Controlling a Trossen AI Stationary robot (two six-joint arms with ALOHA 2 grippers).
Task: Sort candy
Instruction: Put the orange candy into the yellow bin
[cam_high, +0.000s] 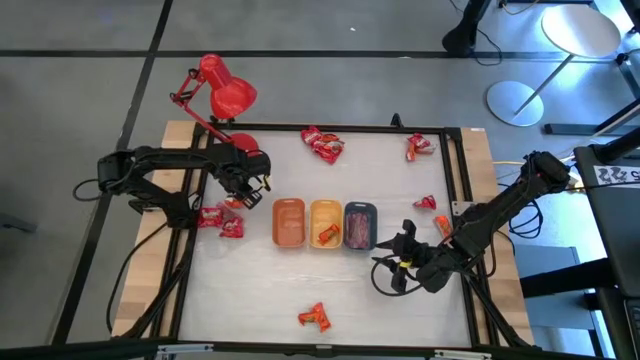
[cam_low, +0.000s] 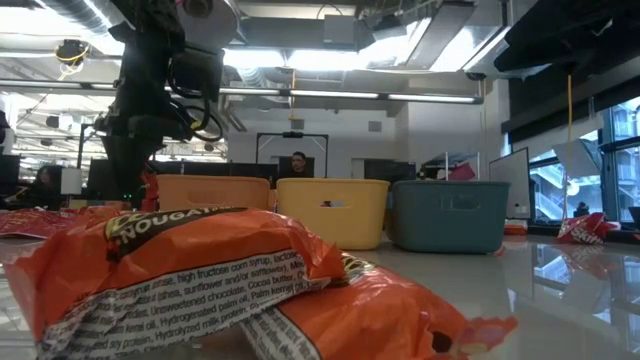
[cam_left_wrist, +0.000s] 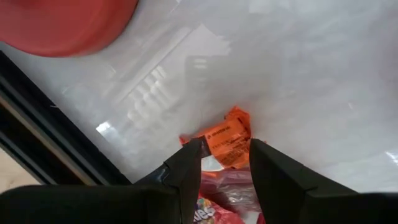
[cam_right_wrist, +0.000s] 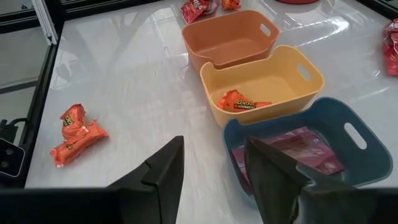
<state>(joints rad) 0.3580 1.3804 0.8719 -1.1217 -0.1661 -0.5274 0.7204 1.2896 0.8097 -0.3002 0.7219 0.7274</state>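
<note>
Left gripper (cam_left_wrist: 225, 171) over crinkly candy (cam_left_wrist: 229, 140) near the lamp (cam_high: 226, 90).
Its fingers are parted around an orange wrapper, not closed. Right gripper (cam_right_wrist: 214, 165) gapes empty by the smooth trays (cam_right_wrist: 314, 81); foreground wrapper (cam_low: 200, 275) reads "NOUGAT".

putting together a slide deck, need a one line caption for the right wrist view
Right tool open above the table beside three trays: orange empty, yellow holding an orange candy, grey holding pink wrappers.

Glossy white worktop (cam_high: 260, 290); small oblong plastic trays: orange (cam_high: 288, 222), yellow (cam_high: 325, 222), grey-blue (cam_high: 360, 224); crinkly orange candy wrapper (cam_left_wrist: 227, 140) with white lettering; red metal desk lamp (cam_high: 222, 90)
</note>
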